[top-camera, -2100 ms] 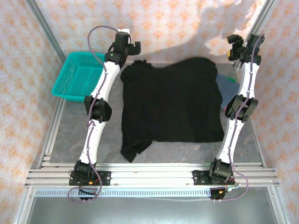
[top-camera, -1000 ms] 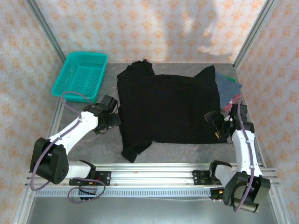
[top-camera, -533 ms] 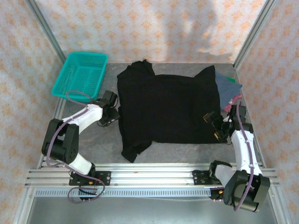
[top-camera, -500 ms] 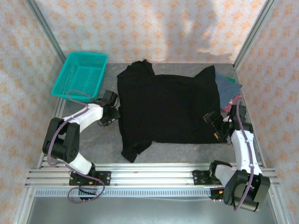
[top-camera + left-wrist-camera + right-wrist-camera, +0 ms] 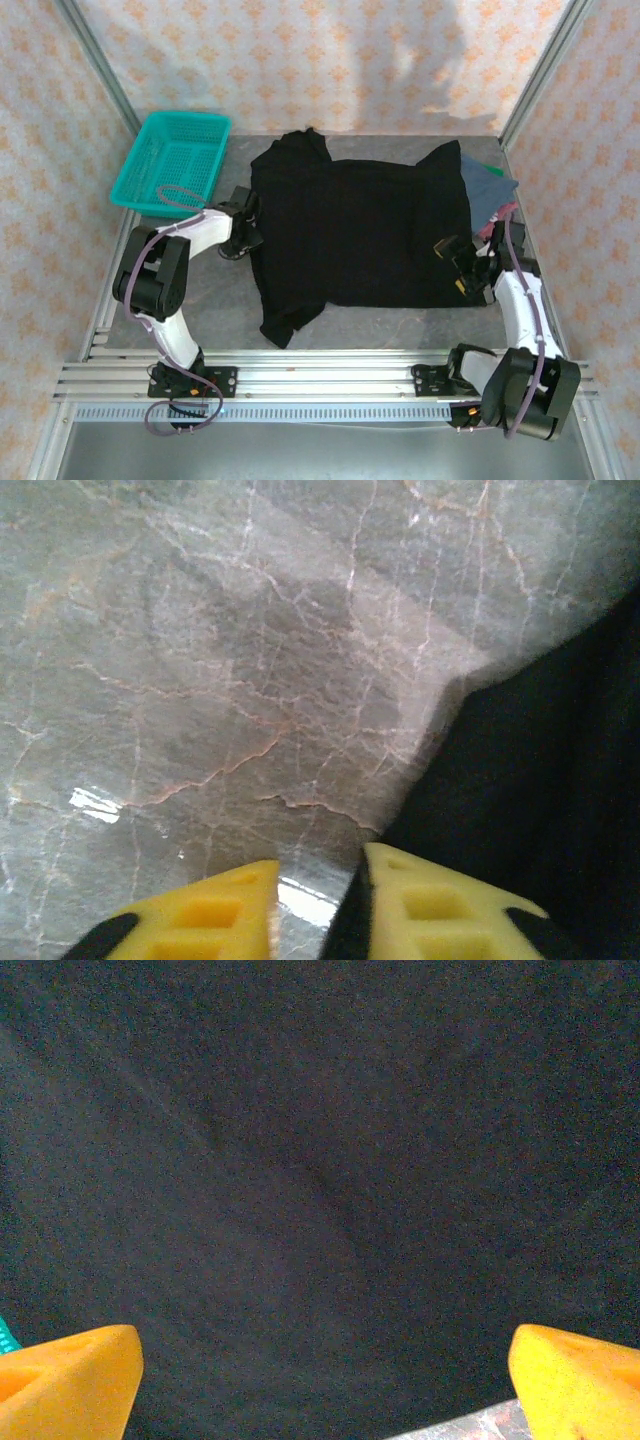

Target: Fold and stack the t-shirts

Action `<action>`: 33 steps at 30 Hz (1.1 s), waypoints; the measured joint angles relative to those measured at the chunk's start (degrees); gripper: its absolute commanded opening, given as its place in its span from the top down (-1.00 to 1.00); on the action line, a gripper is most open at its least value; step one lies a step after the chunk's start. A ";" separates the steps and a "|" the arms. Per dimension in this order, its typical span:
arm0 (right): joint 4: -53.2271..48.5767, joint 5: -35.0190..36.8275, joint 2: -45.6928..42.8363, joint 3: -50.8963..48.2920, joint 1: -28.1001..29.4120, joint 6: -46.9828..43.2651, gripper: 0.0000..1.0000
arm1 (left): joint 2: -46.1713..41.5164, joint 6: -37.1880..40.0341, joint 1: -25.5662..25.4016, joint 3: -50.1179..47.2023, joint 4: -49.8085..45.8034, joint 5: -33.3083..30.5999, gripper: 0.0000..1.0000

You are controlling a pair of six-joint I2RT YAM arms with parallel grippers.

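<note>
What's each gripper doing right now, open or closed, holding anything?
Left gripper: jaws narrow, astride the edge of the black shirt; grip cannot be told.
Right gripper: open wide over the black shirt, holding nothing.

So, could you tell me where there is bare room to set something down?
Bare grey marble tabletop runs between the near hem of the large black t-shirt and the aluminium rail, widest near left. The right edge is crowded: folded coloured shirts, right gripper.
</note>
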 measured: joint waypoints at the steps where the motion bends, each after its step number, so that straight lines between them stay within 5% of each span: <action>1: 0.57 -0.24 0.52 0.11 0.00 0.35 -0.88 | 0.24 0.22 0.13 0.39 -0.59 0.02 0.83; 7: 4.37 -1.53 3.89 1.14 0.00 2.36 -0.88 | -1.64 0.98 1.79 -1.92 1.07 0.83 0.97; 17: 8.72 -2.12 8.76 1.22 0.00 4.13 -0.86 | -18.60 1.70 12.76 -20.00 0.22 0.90 0.98; 23: 10.45 -3.39 11.21 1.92 0.00 4.92 -0.86 | -24.59 -0.28 13.97 -23.78 -2.49 0.66 0.14; 29: 10.45 -4.24 12.55 3.63 0.31 4.66 -0.87 | -26.32 -0.11 13.60 -14.19 -9.35 -0.33 0.01; 33: 9.29 -3.26 12.68 5.73 1.97 3.74 -0.87 | -28.87 -0.26 8.92 -8.96 -10.43 -1.22 0.09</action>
